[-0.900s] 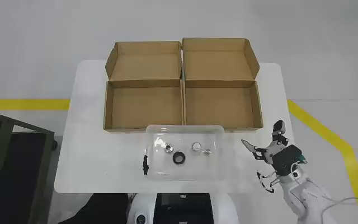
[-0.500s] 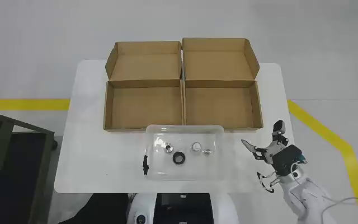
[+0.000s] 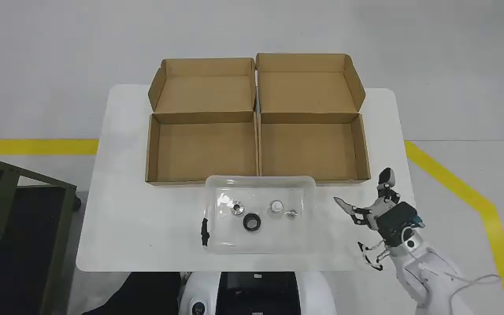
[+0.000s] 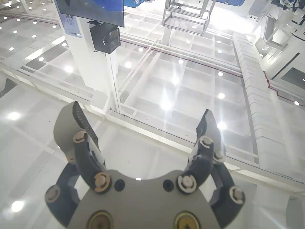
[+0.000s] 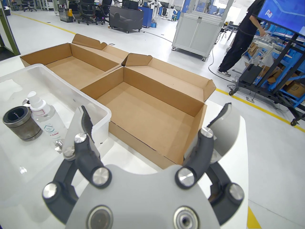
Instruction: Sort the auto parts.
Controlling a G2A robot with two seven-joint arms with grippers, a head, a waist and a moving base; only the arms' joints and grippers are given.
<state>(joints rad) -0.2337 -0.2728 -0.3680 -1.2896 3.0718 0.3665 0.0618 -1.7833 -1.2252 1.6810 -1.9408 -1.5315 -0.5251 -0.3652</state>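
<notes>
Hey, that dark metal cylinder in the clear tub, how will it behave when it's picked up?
The cylinder looks like thick-walled metal, so probably rigid and heavy for its size. Its smooth sides may slip. It stands on end in the tub; knocked over, it would likely roll.

From above we look straight down on the white bench (image 3: 118,173), far enough off to take in its whole top. Our right wrist camera sits low by the bench's right front corner, facing across it past its own jaws toward the cardboard boxes (image 5: 143,110) and clear tray (image 5: 78,91), which the top view shares. Our left wrist camera tilts up at the ceiling (image 4: 178,79).
</notes>
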